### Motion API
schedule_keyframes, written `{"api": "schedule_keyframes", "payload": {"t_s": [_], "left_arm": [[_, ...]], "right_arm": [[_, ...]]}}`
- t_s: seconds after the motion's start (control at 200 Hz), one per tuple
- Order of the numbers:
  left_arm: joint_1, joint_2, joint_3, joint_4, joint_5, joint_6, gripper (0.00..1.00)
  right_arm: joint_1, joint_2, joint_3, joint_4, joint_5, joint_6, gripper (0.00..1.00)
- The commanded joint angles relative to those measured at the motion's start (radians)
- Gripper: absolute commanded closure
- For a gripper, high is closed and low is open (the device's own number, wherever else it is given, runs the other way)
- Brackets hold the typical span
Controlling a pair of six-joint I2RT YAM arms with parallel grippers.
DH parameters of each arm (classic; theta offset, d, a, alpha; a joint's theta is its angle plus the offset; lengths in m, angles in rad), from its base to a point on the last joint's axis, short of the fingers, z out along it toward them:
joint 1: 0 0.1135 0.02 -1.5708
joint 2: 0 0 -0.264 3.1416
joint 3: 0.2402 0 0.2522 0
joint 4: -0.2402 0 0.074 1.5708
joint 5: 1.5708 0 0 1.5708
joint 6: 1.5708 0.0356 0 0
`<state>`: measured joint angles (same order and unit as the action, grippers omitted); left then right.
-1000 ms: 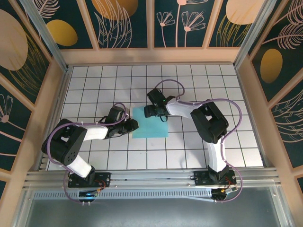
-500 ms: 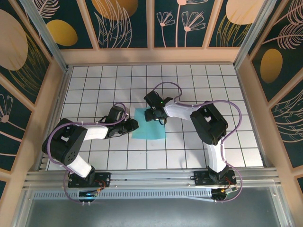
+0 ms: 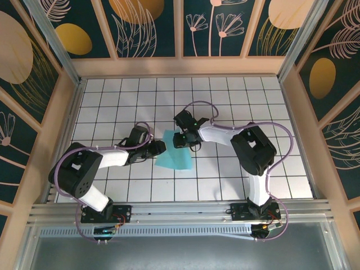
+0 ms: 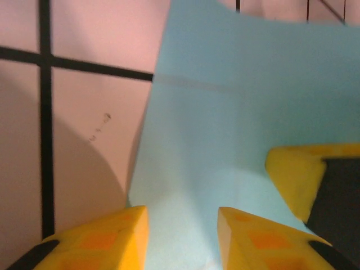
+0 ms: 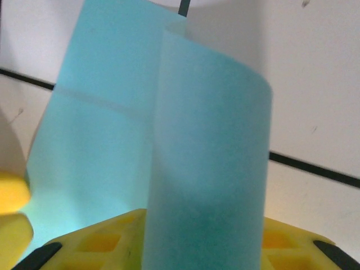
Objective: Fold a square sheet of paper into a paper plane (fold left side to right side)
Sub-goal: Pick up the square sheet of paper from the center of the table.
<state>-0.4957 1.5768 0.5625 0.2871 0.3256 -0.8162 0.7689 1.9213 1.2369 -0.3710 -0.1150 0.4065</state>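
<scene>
I judge the first fold barely begun. The square sheet of paper (image 3: 171, 160) sits in the middle of the bench (image 3: 225, 95), between my two arms. Most of it lies flat on the grid. My right pincer (image 3: 184, 139) is over its far part. From the right wrist, that pincer (image 5: 202, 242) is still closing around an edge of the sheet (image 5: 107, 124). The edge is raised into a soft standing curl above the flat part. My left pincer (image 3: 157, 149) is at the sheet's left edge. From the left wrist, its jaws stand partly apart with the flat paper (image 4: 236, 112) showing in the gap between them, so this pincer (image 4: 183, 225) is not clamping anything as far as I can see. No sharp crease shows and no edges are matched. The fold-over, the pressing flat and all the later folds of the paper plane are left to do.
</scene>
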Motion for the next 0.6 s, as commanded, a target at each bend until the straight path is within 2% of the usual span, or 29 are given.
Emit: {"api": "schedule_keyframes", "payload": {"t_s": [0.0, 0.075, 0.255, 0.39, 0.44, 0.596], "left_arm": [[0.002, -0.074, -0.008, 0.01, -0.1, 0.008, 0.59], [0.004, -0.118, -0.012, -0.012, -0.141, 0.02, 0.54], [0.035, -0.259, -0.044, -0.027, -0.185, 0.035, 0.36], [0.098, -0.373, -0.104, 0.051, -0.103, 0.029, 0.23], [0.119, -0.41, -0.124, 0.087, -0.067, 0.027, 0.19], [0.138, -0.494, -0.146, 0.17, 0.031, 0.041, 0.1]], "right_arm": [[-0.034, -0.079, -0.057, 0.07, -0.099, 0.021, 0.65], [-0.061, -0.116, -0.097, 0.113, -0.151, 0.025, 0.67], [-0.147, -0.225, -0.189, 0.19, -0.269, 0.012, 0.7], [-0.215, -0.327, -0.257, 0.244, -0.355, -0.01, 0.71], [-0.274, -0.367, -0.282, 0.268, -0.394, -0.015, 0.71], [-0.376, -0.485, -0.338, 0.339, -0.549, -0.023, 0.71]]}}
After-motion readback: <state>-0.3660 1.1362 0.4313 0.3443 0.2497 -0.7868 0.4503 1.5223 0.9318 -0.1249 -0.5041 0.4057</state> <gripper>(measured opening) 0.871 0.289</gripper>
